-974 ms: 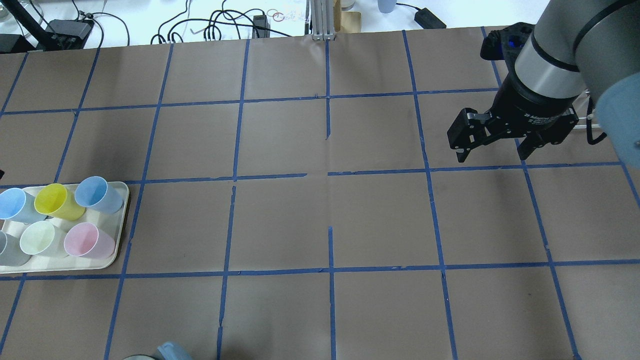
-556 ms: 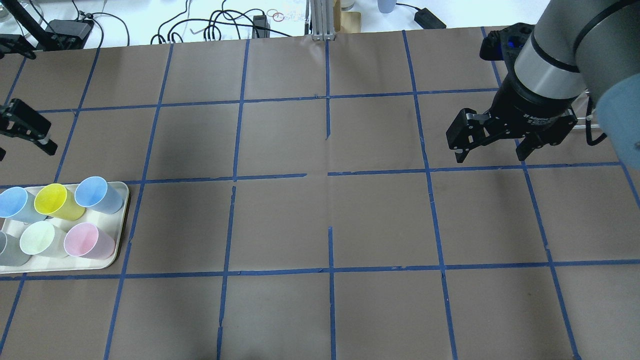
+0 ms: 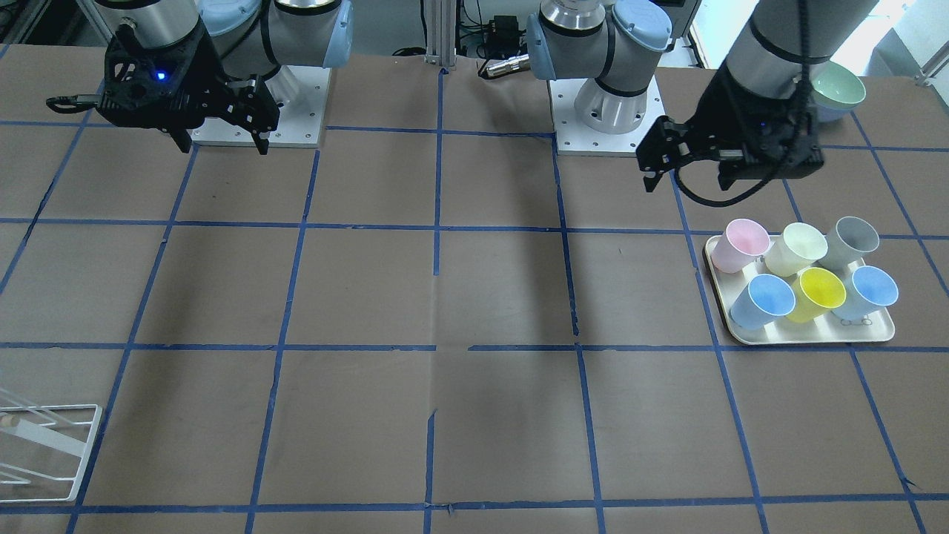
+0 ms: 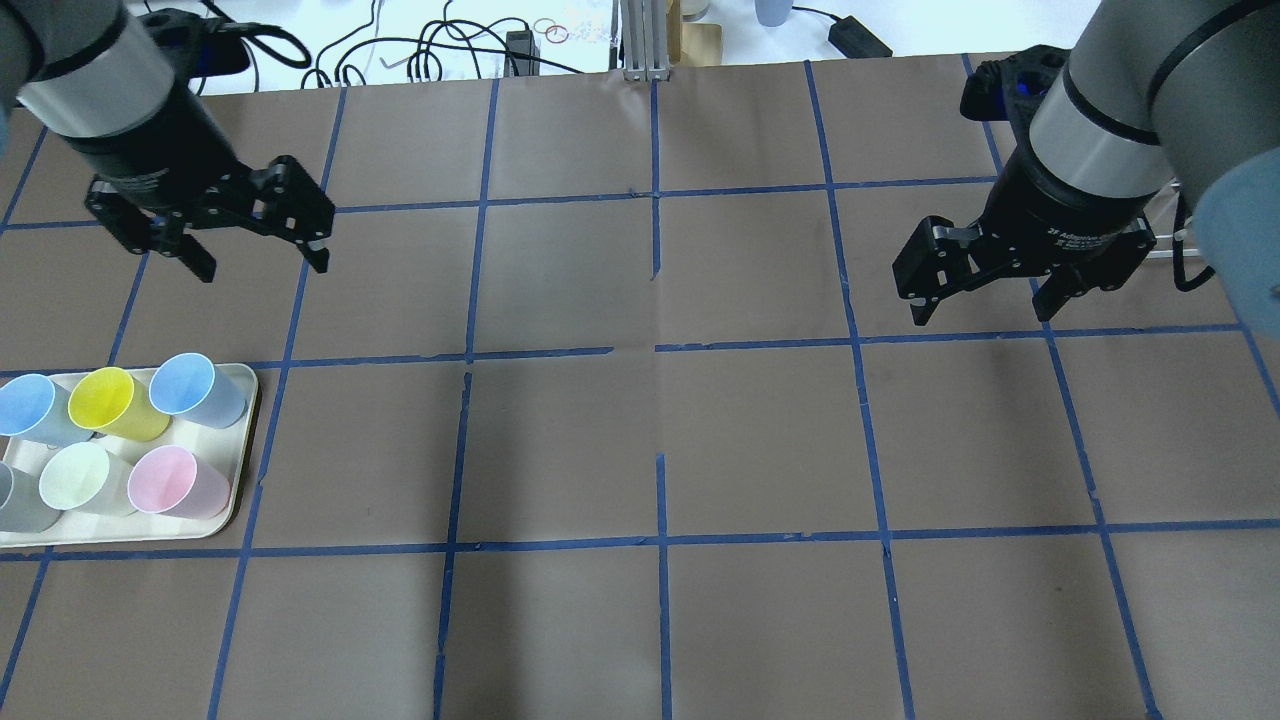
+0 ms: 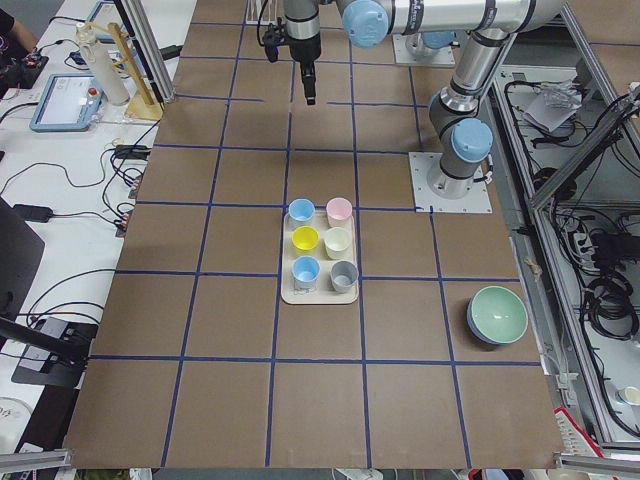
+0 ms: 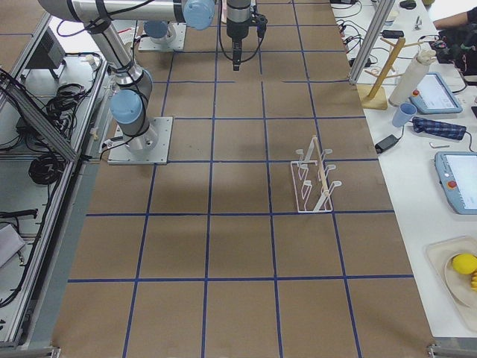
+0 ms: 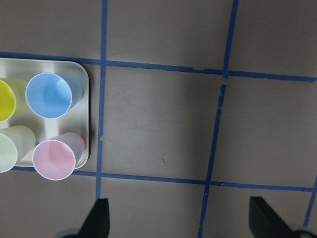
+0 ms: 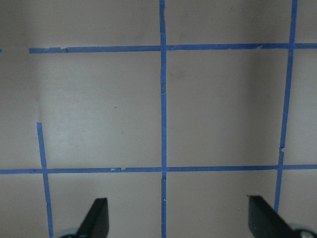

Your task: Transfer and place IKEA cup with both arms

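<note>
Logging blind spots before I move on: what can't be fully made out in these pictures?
Grey cup: cut by the overhead view's left edge.
Yellow cup: cut by the left wrist view's left edge.
Green bowl: partly behind the left arm, front-facing view.
Wire rack: cut by the front-facing view's left edge.

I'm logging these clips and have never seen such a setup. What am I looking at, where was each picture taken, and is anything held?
Two robot arms stand at a brown table marked with blue tape. Each ends in a black two-finger claw: the left gripper and the right gripper both hang open above the table, holding nothing. One picture looks down from behind the robot, one faces it, two look along the table from its ends, two come from the wrists. A tray holds six upright cups; a wire rack and a green bowl also sit on the table.
</note>
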{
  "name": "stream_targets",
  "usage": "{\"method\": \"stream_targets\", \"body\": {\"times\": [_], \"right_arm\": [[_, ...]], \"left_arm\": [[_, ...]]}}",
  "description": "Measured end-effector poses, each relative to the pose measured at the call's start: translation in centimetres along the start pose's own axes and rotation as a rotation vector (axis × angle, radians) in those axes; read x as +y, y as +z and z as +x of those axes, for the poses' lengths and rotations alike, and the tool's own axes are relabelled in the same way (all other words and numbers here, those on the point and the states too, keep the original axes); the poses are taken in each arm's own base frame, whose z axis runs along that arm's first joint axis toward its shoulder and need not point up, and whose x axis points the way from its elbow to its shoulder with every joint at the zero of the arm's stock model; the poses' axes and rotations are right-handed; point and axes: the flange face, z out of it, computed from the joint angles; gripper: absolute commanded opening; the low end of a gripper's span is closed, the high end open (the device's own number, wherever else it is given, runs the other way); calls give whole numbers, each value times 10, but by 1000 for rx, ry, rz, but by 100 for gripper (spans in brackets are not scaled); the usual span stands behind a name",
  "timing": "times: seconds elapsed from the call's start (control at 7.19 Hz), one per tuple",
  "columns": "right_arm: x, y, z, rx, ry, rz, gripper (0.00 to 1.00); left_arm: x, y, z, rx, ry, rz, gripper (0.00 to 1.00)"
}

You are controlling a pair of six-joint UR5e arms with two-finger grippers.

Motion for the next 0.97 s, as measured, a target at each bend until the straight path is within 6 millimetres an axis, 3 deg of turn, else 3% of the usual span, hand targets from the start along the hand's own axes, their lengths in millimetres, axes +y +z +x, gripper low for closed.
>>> {"method": "stream_targets", "body": {"times": [0.28, 0.97], "right_arm": [[0, -1, 0, -2, 0, 2, 100], [1, -3, 0, -3, 0, 7, 100]], "left_arm": [[5, 3, 34, 30, 55, 17, 100], [8, 2, 42, 46, 61, 22, 100]]}}
